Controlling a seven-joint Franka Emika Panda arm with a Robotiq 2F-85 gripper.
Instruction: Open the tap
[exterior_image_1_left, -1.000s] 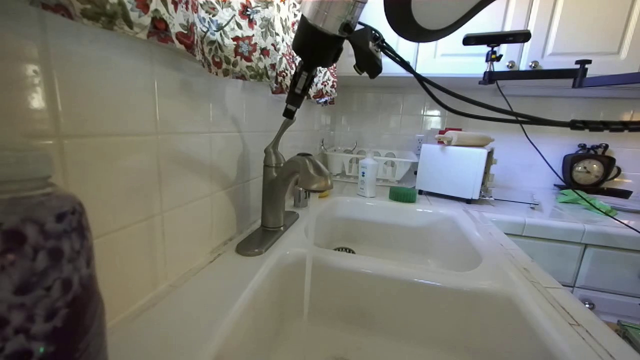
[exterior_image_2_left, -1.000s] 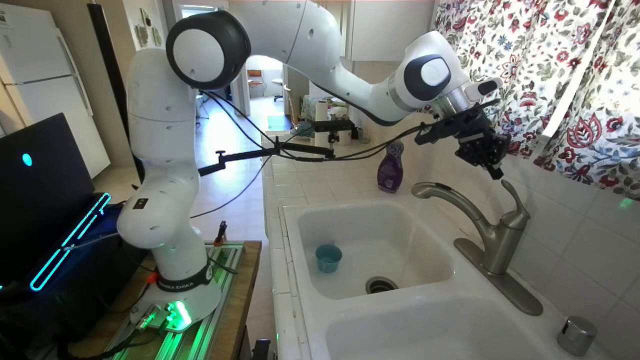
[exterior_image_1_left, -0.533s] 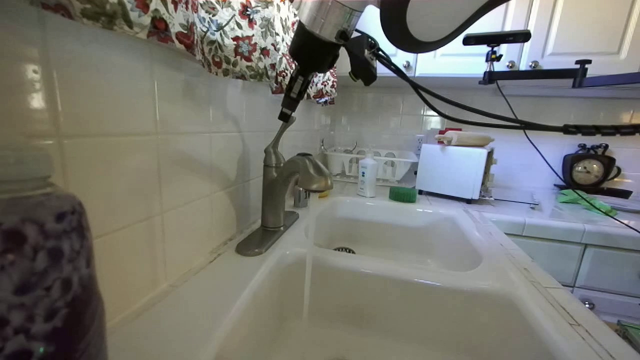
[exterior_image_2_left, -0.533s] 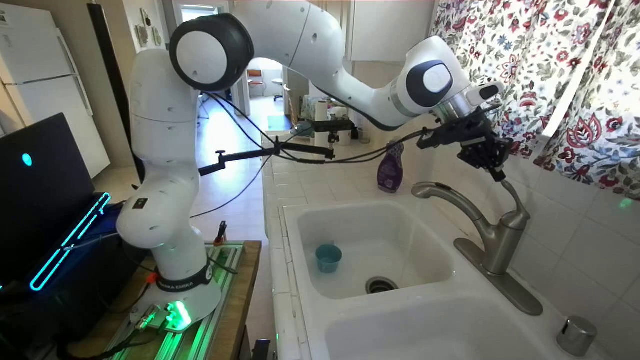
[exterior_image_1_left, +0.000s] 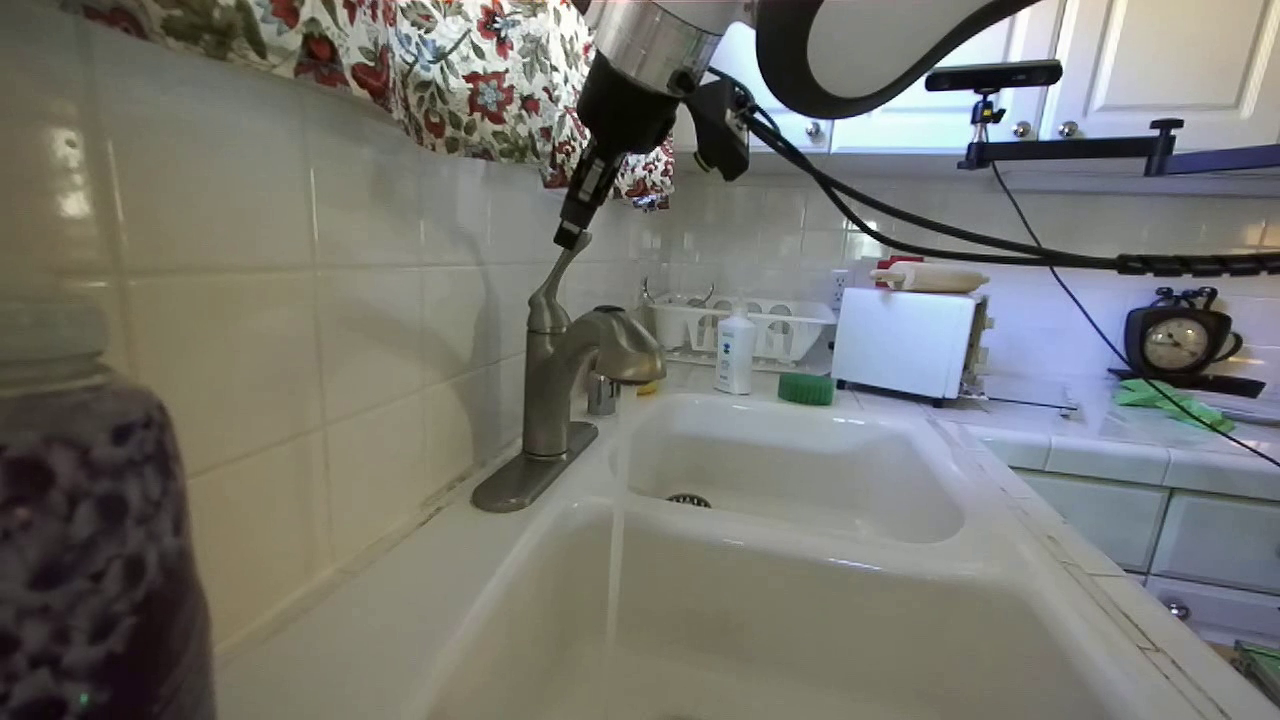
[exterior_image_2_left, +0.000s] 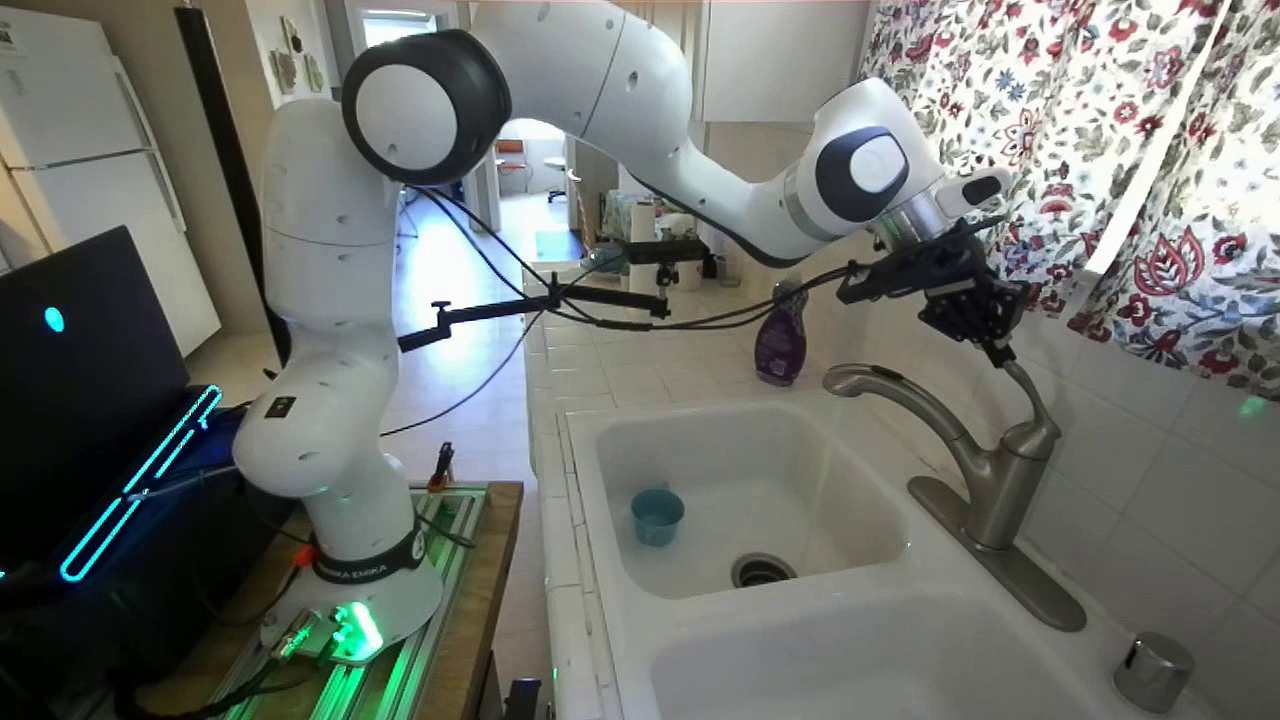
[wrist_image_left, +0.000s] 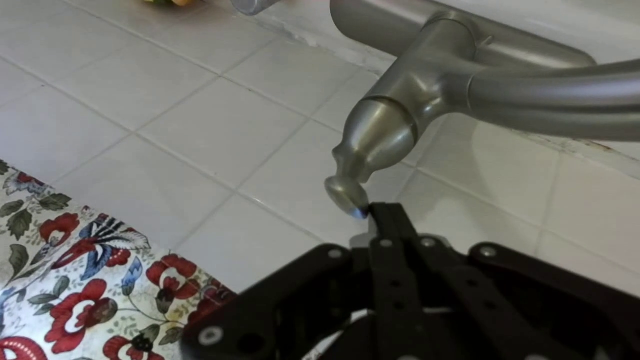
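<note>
The tap (exterior_image_1_left: 547, 405) is brushed grey metal and stands upright behind the sink; it also shows in an exterior view (exterior_image_2_left: 1003, 495) and the wrist view (wrist_image_left: 412, 82). Its lever handle (exterior_image_1_left: 558, 275) points up from the top. A thin pale streak like running water (exterior_image_1_left: 615, 560) hangs below the spout. My gripper (exterior_image_1_left: 570, 240) is shut with nothing between its fingertips. In the wrist view the fingertips (wrist_image_left: 386, 205) sit right beside the lever's tip (wrist_image_left: 347, 195) and appear to touch its side. In an exterior view the gripper (exterior_image_2_left: 1000, 360) meets the lever's upper end.
A tiled wall (exterior_image_1_left: 380, 350) and a floral curtain (exterior_image_2_left: 1180, 200) are close behind the tap. A blue cup (exterior_image_2_left: 657, 516) stands in one sink basin (exterior_image_2_left: 820, 520). A purple bottle (exterior_image_2_left: 780, 345) and a metal cap (exterior_image_2_left: 1155, 670) stand near the sink.
The shut gripper has moved slightly down and toward the wall, from just above the lever's tip to against its side. The lever shows no visible movement. The water streak looks the same.
</note>
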